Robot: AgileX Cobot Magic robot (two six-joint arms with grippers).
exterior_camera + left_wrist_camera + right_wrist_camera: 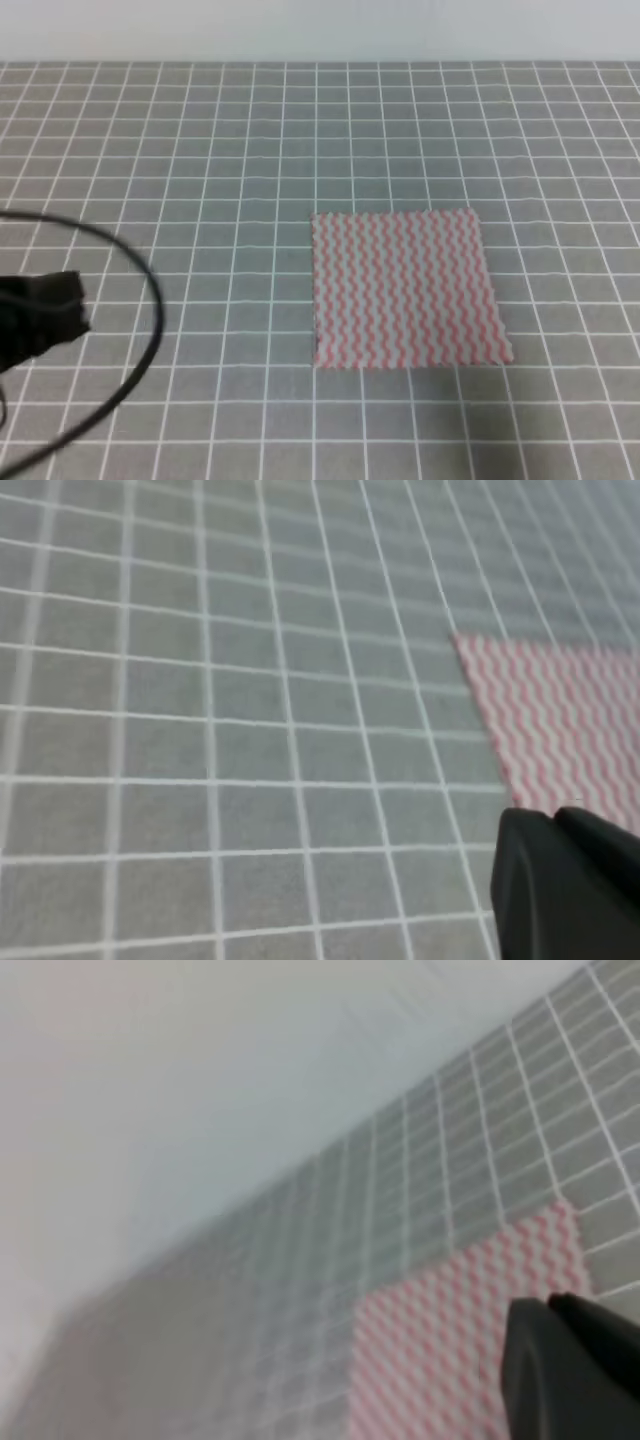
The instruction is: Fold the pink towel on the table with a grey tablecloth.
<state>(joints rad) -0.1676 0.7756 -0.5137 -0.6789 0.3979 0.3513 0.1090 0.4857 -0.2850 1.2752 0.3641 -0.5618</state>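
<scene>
The pink towel [405, 290] lies flat and unfolded on the table with a grey tablecloth [220, 170], right of centre, its wavy pink-and-white stripes facing up. My left gripper [45, 312] hovers at the left edge of the high view, well apart from the towel and blurred. In the left wrist view only a dark finger [565, 885] shows, with the towel's corner [565, 720] beyond it. The right wrist view shows a dark finger [575, 1365] over the towel [440, 1350]. The right gripper is outside the high view. Neither gripper's opening can be seen.
A black cable [150, 300] loops from the left arm over the cloth at the left. The tablecloth's far edge meets a pale wall [320, 30]. Grid-lined grey cloth surrounds the towel on all sides.
</scene>
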